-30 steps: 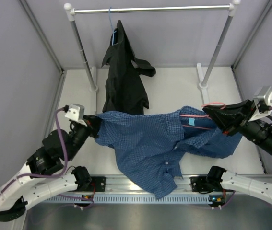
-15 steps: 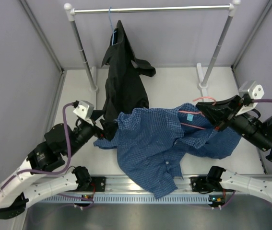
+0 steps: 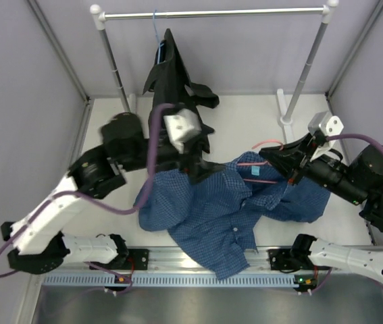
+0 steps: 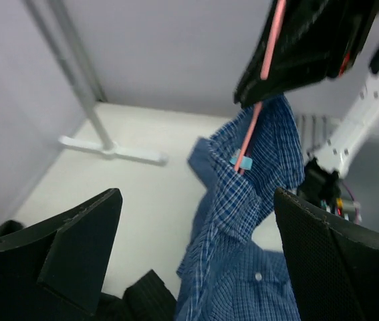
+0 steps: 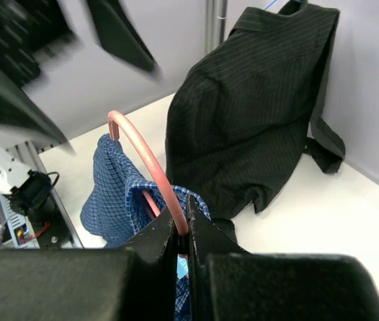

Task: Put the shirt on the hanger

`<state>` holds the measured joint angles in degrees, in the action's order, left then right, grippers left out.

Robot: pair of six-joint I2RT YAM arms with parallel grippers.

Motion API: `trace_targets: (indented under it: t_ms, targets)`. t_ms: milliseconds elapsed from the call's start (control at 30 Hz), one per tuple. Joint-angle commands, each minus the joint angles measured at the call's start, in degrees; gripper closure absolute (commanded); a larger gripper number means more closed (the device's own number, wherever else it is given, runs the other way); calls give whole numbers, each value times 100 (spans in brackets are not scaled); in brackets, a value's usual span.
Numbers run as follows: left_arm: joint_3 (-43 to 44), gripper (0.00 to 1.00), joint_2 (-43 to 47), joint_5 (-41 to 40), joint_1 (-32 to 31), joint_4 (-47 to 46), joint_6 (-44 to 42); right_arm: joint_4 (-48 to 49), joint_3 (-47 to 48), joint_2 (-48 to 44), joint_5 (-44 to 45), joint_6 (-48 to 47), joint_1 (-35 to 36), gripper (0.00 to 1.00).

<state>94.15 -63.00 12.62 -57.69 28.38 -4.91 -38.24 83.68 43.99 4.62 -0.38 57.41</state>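
Folds of the blue checked shirt (image 3: pixel 211 209) lie crumpled on the bench (image 3: pixel 245 121) at centre frame in the top view. Its collar end is raised at right centre over the pink hanger (image 3: pixel 248 163), which the right end effector (image 3: pixel 275 156) pinches. The left end effector (image 3: pixel 201 169) hovers at the upper left edge of the blue checked shirt, beside the black shirt (image 3: pixel 174 81).

Left wrist view: the fingers (image 4: pixel 62 247) stand wide apart, empty, with the pink hanger (image 4: pixel 249 137) and blue checked shirt (image 4: pixel 242 221) ahead at upper right.

Right wrist view: the right end effector (image 5: pixel 182 231) is clamped together on the wire of the pink hanger (image 5: pixel 150 164) at bottom centre.
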Motion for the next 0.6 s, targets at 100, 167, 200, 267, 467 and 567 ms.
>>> trace_targets:
  t_ms: [100, 167, 200, 267, 467, 567]
  targets:
    - [-19, 4, -1082, 2200, 4, 704, -652, 168, 87, 5, -418, -6, 78, 100]
    - [-54, 8, -1144, 2341, 4, 695, -669, 168, 87, 5, -636, -23, 78, 100]
    - [-89, 11, -1170, 2333, 4, 704, -669, 176, 87, 5, -716, -32, 78, 100]
    - [-116, 20, -1232, 2376, -5, 704, -661, 176, 87, 13, -875, -15, 78, 100]
    - [-292, 63, -1206, 2438, 4, 704, -687, 326, -88, 31, -849, -6, 78, 100]
    - [-388, 98, -1127, 2403, 4, 651, -731, 387, -150, 48, -875, -6, 78, 100]
